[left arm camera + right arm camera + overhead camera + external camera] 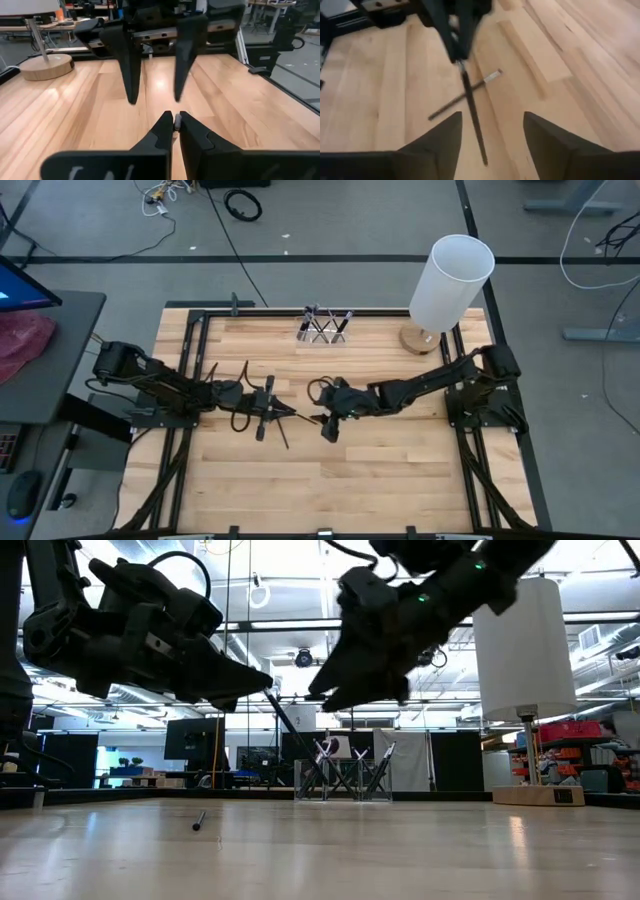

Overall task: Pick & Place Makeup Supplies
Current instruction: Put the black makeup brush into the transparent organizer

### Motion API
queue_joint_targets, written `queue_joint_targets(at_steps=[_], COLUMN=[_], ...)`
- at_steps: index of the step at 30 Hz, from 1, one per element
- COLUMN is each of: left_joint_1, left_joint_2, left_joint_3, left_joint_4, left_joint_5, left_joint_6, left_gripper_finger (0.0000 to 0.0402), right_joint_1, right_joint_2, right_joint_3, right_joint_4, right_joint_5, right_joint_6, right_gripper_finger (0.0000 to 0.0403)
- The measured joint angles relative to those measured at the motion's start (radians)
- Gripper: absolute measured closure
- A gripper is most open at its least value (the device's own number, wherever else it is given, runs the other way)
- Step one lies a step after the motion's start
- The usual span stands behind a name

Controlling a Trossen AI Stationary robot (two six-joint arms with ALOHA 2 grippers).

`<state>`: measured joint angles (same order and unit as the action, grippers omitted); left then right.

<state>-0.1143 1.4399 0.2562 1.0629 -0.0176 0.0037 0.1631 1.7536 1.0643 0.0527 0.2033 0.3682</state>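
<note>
Two grippers meet mid-counter: left gripper (173, 126) jaws clamp makeup pencil (472, 115), handover-style; right gripper (492, 131) jaws wide, released; second brush (465, 93) lies beneath.

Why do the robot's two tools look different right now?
The left tool is pinched shut on a thin dark makeup stick; the right tool is open and holds nothing. The left tool's stick slants downward; nothing hangs from the right. Both are dark, above the wooden table.

two grippers, left (283, 413) and right (322, 420), two loose makeup sticks, one held (472, 114), one on table (462, 94), one clear holder (323, 328) at 12 o'clock, one white cylinder (450, 280) at 1 o'clock
</note>
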Motion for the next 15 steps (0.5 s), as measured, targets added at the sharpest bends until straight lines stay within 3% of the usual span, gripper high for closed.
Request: queue_joint_targets(at_steps=[6, 15], left_joint_1=[0.000, 0.000], left_joint_2=[0.000, 0.000], left_joint_3=[0.000, 0.000], left_joint_4=[0.003, 0.009], left_joint_5=[-0.003, -0.008], left_joint_6=[-0.014, -0.013], left_gripper_finger=[0.0383, 0.0382], right_joint_1=[-0.006, -0.005], right_joint_2=[0.082, 0.176], right_joint_3=[0.107, 0.202], right_joint_4=[0.011, 0.034], right_joint_5=[-0.064, -0.065], right_joint_6=[-0.112, -0.194], right_gripper_finger=[0.0179, 0.0221])
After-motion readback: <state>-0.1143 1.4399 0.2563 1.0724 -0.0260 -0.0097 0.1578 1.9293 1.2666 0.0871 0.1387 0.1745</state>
